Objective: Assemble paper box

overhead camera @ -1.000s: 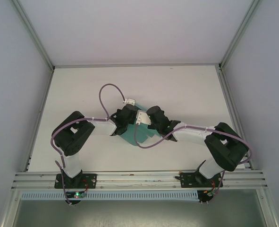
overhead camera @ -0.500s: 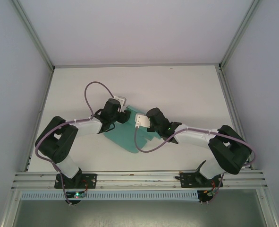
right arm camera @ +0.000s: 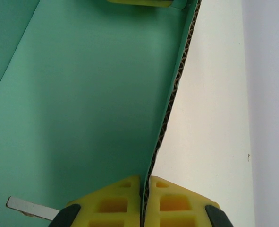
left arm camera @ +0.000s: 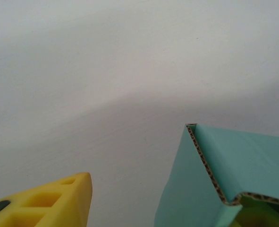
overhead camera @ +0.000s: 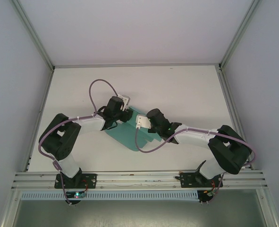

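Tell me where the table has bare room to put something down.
Free: the wide far strip of the table between the paper box and the back rail; a smaller near patch between the arm bases. Crowded: the middle, where the left pincer and right pincer are at the box.

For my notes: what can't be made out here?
Top view: how the box is folded; the left arm and right arm cover its middle.
Left wrist view: the second finger of the left hand, mostly behind the box.
Right wrist view: what the pale strip is; the right hand covers its end.
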Robot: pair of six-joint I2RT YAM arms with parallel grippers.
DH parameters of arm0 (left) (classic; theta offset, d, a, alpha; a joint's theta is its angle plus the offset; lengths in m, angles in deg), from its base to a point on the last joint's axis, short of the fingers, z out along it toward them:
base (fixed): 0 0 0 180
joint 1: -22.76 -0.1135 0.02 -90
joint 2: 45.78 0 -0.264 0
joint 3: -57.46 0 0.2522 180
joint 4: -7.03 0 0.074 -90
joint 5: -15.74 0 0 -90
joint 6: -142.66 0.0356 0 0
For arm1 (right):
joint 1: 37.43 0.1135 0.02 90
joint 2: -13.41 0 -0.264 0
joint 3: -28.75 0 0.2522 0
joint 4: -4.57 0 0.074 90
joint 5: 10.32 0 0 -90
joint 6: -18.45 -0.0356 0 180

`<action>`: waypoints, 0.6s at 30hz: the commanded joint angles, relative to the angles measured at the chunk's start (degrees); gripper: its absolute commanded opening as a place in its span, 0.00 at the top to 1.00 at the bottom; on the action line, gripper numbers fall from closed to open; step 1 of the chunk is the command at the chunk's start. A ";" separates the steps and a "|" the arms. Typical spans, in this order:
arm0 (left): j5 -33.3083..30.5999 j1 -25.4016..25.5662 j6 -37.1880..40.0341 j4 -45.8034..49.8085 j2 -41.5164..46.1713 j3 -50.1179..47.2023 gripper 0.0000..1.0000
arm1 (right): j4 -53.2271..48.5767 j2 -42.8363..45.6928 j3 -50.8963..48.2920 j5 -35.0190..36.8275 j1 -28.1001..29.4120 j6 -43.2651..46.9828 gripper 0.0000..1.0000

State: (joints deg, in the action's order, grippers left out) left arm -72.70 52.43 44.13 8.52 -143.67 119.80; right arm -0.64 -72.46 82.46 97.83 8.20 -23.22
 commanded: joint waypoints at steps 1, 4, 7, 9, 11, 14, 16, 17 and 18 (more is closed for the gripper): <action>-6.05 0.69 1.74 4.31 -1.21 0.54 0.47 | -4.35 -0.29 -1.05 -0.46 0.84 2.39 1.00; -8.25 0.91 1.09 4.57 -1.70 0.16 0.60 | -4.19 -0.12 -1.14 -0.43 0.85 2.38 1.00; -8.56 0.97 0.89 5.76 -2.72 1.07 0.69 | -4.21 -0.10 -1.05 -0.18 0.67 2.52 1.00; -8.08 0.92 0.86 5.73 -3.31 1.34 0.79 | -4.12 -0.16 -1.03 0.17 0.65 2.53 1.00; -8.89 1.00 0.59 5.12 -3.62 1.26 1.00 | -3.84 0.06 -1.01 0.56 0.69 2.52 1.00; -15.75 1.78 -0.13 3.18 -2.81 0.21 1.00 | -3.67 0.43 -1.07 0.88 0.60 1.57 1.00; -18.29 2.21 0.41 1.29 -1.30 -1.14 1.00 | -2.63 0.83 -1.16 0.76 0.59 0.03 1.00; -18.43 2.29 0.36 0.96 -0.33 -1.53 1.00 | -2.18 1.11 -1.10 0.68 0.46 -0.79 0.99; -18.46 2.41 0.36 0.63 0.50 -1.85 1.00 | -1.32 1.45 -1.19 0.74 0.51 -2.07 0.93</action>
State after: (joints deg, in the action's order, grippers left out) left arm -78.89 56.59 45.59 8.36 -144.22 120.23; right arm 0.74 -72.54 82.46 98.99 8.11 -23.85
